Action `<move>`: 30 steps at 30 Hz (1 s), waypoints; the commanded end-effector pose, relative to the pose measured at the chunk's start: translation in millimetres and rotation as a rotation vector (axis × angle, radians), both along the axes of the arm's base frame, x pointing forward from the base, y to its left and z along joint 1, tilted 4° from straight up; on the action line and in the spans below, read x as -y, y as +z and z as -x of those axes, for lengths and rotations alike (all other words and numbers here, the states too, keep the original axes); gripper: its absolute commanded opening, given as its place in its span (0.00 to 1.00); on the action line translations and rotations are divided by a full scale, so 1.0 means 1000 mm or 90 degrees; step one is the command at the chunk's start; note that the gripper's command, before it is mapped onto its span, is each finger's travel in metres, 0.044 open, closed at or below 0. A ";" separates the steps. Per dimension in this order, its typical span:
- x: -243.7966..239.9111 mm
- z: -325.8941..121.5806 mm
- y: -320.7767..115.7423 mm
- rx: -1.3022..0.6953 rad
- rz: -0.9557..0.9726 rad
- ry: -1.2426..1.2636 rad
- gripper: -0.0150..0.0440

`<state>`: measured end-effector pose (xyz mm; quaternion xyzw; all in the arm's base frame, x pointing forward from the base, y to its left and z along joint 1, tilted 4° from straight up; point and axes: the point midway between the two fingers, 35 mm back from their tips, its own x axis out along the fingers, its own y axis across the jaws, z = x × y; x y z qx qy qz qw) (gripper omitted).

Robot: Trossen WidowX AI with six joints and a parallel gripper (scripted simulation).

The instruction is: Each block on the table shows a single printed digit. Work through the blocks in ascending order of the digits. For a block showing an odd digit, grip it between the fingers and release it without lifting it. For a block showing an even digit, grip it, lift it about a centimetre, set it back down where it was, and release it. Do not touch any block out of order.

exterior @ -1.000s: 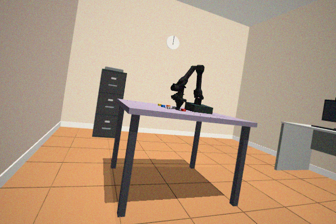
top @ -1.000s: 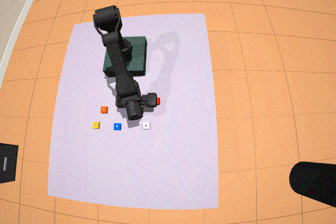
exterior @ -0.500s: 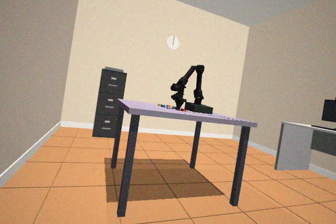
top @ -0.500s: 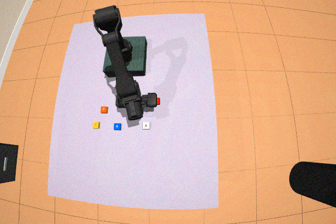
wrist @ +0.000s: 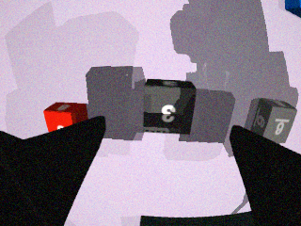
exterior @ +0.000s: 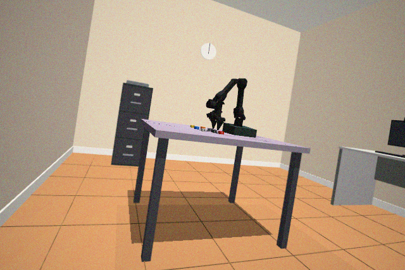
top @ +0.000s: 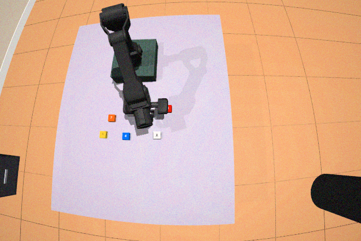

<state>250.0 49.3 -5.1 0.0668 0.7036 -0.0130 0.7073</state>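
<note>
Seen from above, where the arm (top: 128,78) (exterior: 225,92) reaches over the bench (top: 140,180) (exterior: 228,141), the orange (top: 111,118), yellow (top: 103,134), blue (top: 126,136) and white (top: 157,135) blocks lie apart, and a red block (top: 170,108) (exterior: 221,132) (wrist: 66,117) peeks out beside the gripper (top: 157,108) (exterior: 216,129) (wrist: 168,127). From outside, the fingers point down near the blocks. At the wrist, they stand wide open, gripping nothing, with the black block (wrist: 168,107) marked 3 on the bench between red and grey (wrist: 273,120) ones.

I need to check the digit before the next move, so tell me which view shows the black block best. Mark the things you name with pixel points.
The wrist view: the black block (wrist: 168,107) (exterior: 214,131) appears large, its 3 readable. Exterior shows only a tiny dark speck; top doesn't show it.
</note>
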 end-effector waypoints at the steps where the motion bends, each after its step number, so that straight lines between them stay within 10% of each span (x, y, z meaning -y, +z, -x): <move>1: 0.001 -0.003 0.022 0.012 -0.003 0.000 0.93; 4: 0.001 -0.003 0.022 0.012 -0.003 0.000 0.93; 15: 0.007 -0.001 0.103 0.012 -0.003 0.000 0.46; 30: 0.035 -0.031 0.106 0.014 0.000 0.000 0.46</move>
